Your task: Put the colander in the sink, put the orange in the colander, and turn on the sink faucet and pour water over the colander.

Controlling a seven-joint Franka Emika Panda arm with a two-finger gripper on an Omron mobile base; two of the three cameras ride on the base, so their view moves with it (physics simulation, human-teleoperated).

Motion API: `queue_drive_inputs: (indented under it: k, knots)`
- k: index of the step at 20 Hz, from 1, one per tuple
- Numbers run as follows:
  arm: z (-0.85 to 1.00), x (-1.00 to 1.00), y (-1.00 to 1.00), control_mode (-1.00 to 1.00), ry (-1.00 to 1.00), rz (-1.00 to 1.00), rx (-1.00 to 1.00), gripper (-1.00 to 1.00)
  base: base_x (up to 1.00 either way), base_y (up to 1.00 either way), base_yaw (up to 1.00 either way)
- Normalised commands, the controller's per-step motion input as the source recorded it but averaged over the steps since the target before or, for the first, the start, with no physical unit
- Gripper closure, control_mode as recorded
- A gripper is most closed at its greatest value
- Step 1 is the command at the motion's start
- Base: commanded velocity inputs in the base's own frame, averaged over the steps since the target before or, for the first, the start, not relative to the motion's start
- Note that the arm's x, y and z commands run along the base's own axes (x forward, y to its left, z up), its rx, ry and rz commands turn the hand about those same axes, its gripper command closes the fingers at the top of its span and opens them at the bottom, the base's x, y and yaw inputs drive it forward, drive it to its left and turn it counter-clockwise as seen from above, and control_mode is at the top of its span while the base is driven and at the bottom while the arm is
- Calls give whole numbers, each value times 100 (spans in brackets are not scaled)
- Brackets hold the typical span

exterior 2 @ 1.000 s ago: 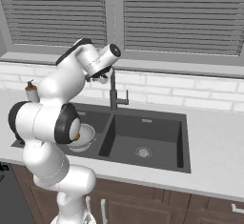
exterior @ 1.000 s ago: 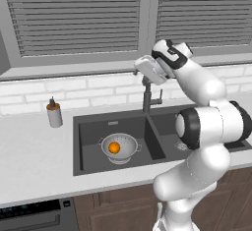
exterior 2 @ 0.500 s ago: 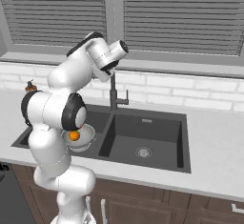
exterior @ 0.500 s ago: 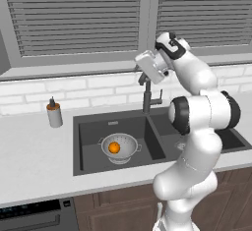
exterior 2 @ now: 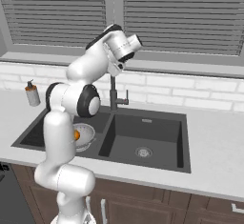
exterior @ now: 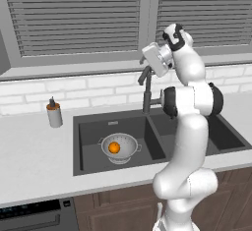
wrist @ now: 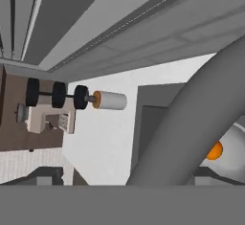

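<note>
Above sink point(exterior: 93, 166): gripper point(exterior: 146, 72) beside the sink faucet point(exterior: 146, 95) top, jaws spread, holding nothing
Left basin: colander point(exterior: 119, 147) resting inside
Colander contents: orange point(exterior: 114, 147)

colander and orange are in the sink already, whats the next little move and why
Probably ease the open gripper toward the faucet and its side lever. The orange sits in the colander in the sink's left basin, no water is running, and the jaws hover by the spout.
</note>
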Motion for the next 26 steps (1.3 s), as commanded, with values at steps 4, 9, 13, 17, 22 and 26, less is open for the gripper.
queue_drive_inputs:
  k: [4, 9, 13, 17, 22, 26]
  knots:
    - [-5, 3, 21, -100, -20, -21, -1, -100, 0, 0, 0]
    - [-4, -41, 42, -100, -23, -17, -1, -100, 0, 0, 0]
    - [-1, -61, 12, -100, -22, -4, 0, -100, 0, 0, 0]
    - [-7, -14, 25, -100, -28, -13, -3, -100, 0, 0, 0]
    - [-24, 11, 49, -100, -24, -35, -9, -100, 0, 0, 0]
    - [-28, 14, 36, -100, -16, -39, -7, -100, 0, 0, 0]
